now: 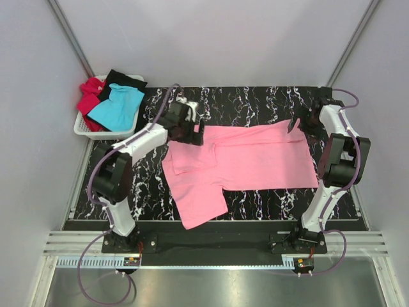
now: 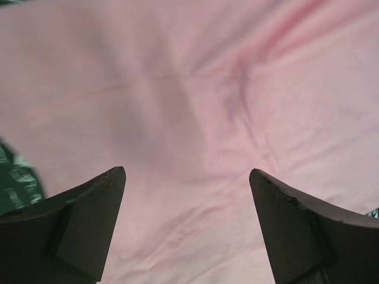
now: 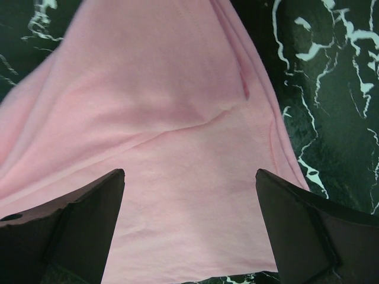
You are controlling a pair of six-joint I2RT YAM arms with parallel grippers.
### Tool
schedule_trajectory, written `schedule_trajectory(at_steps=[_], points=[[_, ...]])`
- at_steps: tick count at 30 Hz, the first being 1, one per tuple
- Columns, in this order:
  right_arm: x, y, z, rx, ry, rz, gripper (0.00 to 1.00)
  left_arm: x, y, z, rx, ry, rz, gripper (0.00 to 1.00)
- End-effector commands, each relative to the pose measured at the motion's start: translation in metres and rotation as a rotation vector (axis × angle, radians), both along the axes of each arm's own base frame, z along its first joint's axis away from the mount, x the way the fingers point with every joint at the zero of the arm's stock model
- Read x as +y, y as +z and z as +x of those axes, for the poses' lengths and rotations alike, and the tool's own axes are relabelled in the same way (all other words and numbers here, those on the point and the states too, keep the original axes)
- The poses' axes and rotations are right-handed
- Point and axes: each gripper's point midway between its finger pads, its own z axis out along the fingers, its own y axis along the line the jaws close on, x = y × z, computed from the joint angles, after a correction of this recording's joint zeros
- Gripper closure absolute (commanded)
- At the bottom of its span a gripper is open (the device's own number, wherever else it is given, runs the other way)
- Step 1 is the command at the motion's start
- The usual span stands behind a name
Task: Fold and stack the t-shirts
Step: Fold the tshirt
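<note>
pink t-shirt (image 1: 249, 160) – flat on the desk (image 1: 255, 102), long axis left-right | left end effector (image 1: 192, 130) – fingers apart over its far-left corner, gripping nothing | right end effector (image 1: 295, 125) – wide apart at the far-right corner | each arm nearest its own end

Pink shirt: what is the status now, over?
Left gripper open, right gripper open, both above cloth. Pink shirt spread on table, not held. Nothing blocking.
</note>
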Motion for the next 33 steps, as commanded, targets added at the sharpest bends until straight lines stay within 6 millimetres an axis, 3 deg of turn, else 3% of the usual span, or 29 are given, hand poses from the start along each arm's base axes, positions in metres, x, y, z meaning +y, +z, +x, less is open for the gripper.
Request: schedule_trajectory(at_steps=[1,3,6,11,15,19,26,33], points=[[0.020,0.033,0.031,-0.124,0.075,0.027,0.00,0.015,0.015,0.033,-0.002,0.167,-0.081,0.08],[0.037,0.031,0.040,-0.126,0.116,0.025,0.00,0.021,0.014,0.048,-0.002,0.223,-0.067,0.09],[0.052,0.024,0.049,-0.113,0.153,-0.009,0.00,0.025,-0.005,0.059,0.032,0.278,-0.028,0.10],[0.058,0.001,0.051,-0.050,0.180,-0.067,0.07,0.031,-0.025,0.078,0.076,0.358,-0.038,0.13],[0.038,-0.022,0.031,0.062,0.137,-0.170,0.12,0.037,-0.031,0.086,0.095,0.418,-0.058,0.15],[0.017,-0.026,0.019,0.104,0.091,-0.277,0.11,0.044,-0.039,0.088,0.095,0.448,-0.029,0.15],[0.000,-0.031,0.019,0.124,0.053,-0.316,0.16,0.058,-0.059,0.082,0.138,0.493,-0.007,0.15],[-0.017,-0.032,0.024,0.127,0.009,-0.373,0.16,0.063,-0.060,0.082,0.139,0.495,-0.002,0.15]])
